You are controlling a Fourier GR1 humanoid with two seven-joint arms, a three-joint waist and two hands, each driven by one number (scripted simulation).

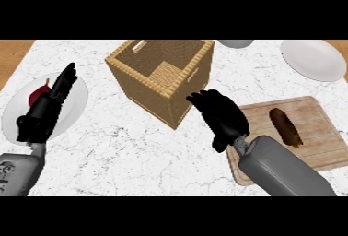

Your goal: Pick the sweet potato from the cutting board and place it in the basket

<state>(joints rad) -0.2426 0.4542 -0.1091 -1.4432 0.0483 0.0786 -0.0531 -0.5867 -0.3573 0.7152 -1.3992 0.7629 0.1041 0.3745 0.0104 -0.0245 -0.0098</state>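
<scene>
- At the right hand (221, 119): fingers relaxed and holding nothing, poised over the bare marble counter (136, 152), between the wicker basket (178, 87) and the wooden cutting board (325, 152).
- Just to that hand's right, apart from it and untouched: the sweet potato (285, 127), dark brown, lying flat near the middle of the cutting board.
- Long axis of the sweet potato: running away from the robot, far end leaning a little leftward. Roughly in line with the right forearm rather than across it.
- Probably calls for a short sideways shift rightward, then a grasp across the narrow width, with fingers on one long flank and thumb on the other.
- Nearer by far: the right hand.
- At the left hand (46, 108): fingers straight, nothing held, resting over a white plate (78, 99) that carries a dark red item (35, 96). Well apart from the sweet potato, on the basket's other side.
- Just left of the right hand: the basket, open-topped, turned so a corner faces the robot. Likely only a short carry back across from the board.
</scene>
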